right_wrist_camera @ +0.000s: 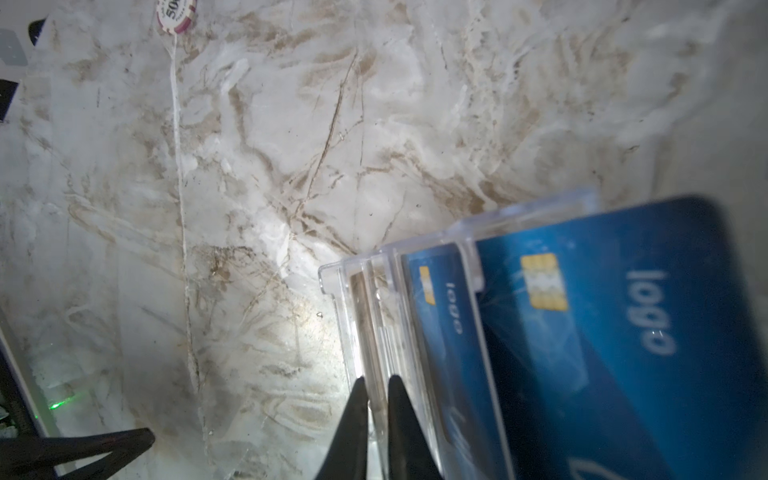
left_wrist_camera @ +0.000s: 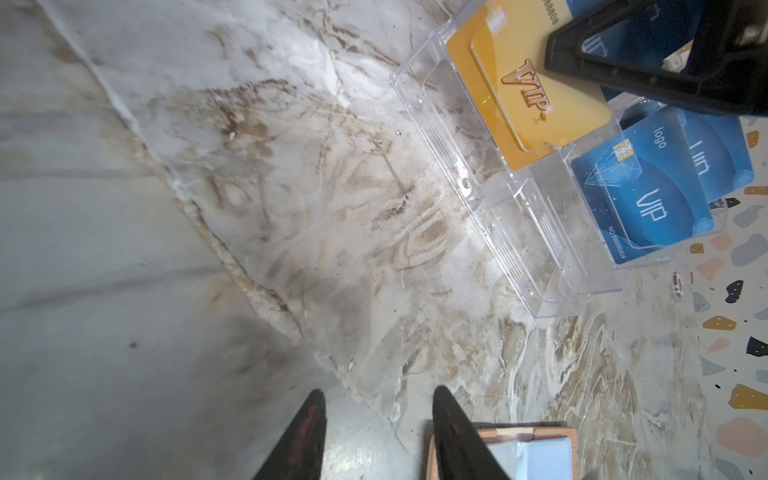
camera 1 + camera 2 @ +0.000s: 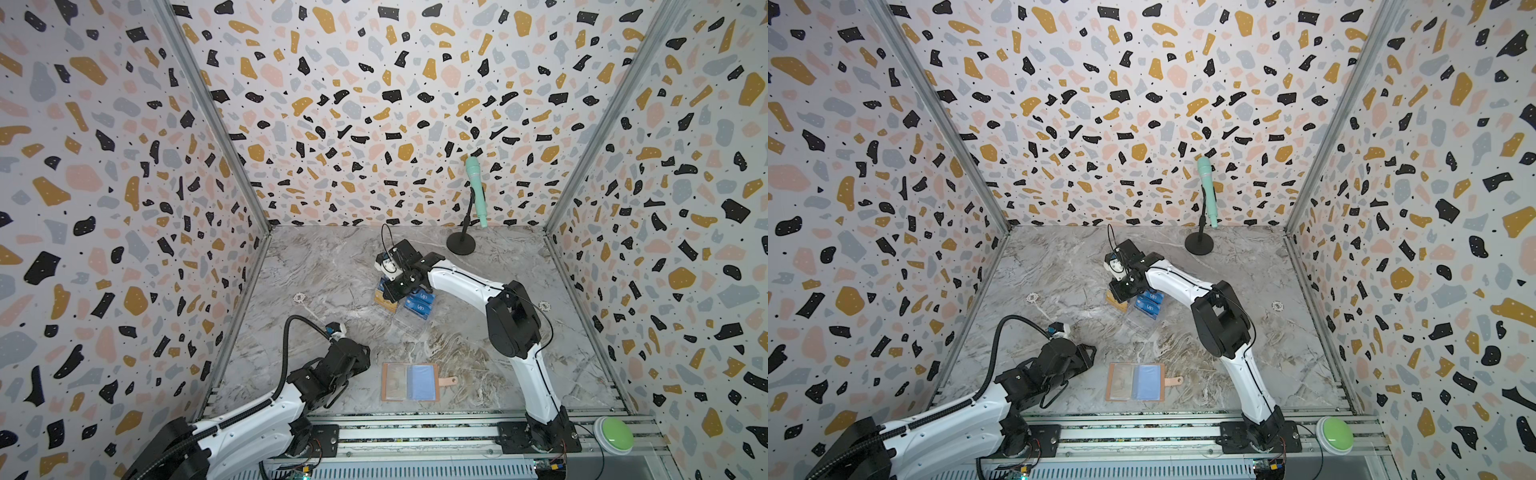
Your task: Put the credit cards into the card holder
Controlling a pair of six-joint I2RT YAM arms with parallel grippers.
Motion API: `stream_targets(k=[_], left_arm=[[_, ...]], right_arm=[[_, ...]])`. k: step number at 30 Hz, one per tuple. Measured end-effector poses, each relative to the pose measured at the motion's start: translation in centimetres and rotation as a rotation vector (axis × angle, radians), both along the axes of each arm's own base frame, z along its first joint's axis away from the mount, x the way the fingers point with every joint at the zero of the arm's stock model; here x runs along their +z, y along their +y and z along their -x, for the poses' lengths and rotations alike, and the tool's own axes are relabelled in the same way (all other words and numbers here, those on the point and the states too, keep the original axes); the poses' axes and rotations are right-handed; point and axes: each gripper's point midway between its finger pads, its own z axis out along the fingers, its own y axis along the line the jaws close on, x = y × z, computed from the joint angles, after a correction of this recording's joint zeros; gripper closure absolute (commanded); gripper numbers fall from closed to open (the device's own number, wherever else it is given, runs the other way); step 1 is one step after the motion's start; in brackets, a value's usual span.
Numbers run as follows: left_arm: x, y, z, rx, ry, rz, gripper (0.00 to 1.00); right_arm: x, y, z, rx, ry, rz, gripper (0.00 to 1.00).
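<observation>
- The card holder [image 3: 410,381] lies open and flat on the table [image 3: 316,266], lower centre in both top views, its right sleeve showing blue
- The left end effector [image 2: 376,395] sits just left of it, jaws apart, gripping nothing
- Mid-frame, a clear acrylic stand [image 2: 498,232] holds the credit cards [image 2: 648,199], blue ones beside gold cards [image 2: 528,95]
- The right end effector [image 1: 378,384] hangs over the stand's gold side, jaws nearly together; whether they pinch anything, I cannot tell
- A mint microphone [image 3: 476,187] stands at the back wall

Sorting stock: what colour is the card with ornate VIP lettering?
Gold; the card shows clearest in left wrist view.
</observation>
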Motion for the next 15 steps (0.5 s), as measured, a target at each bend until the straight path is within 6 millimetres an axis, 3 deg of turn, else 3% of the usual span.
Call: stream_targets(k=[10, 15], left_arm=[[-0.52, 0.3, 0.16, 0.005, 0.007, -0.006, 0.55], [-0.43, 0.25, 0.1, 0.005, 0.003, -0.002, 0.54]], right_arm=[[0.02, 0.28, 0.2, 0.027, -0.02, 0.004, 1.0], [0.02, 0.17, 0.05, 0.03, -0.033, 0.013, 1.0]])
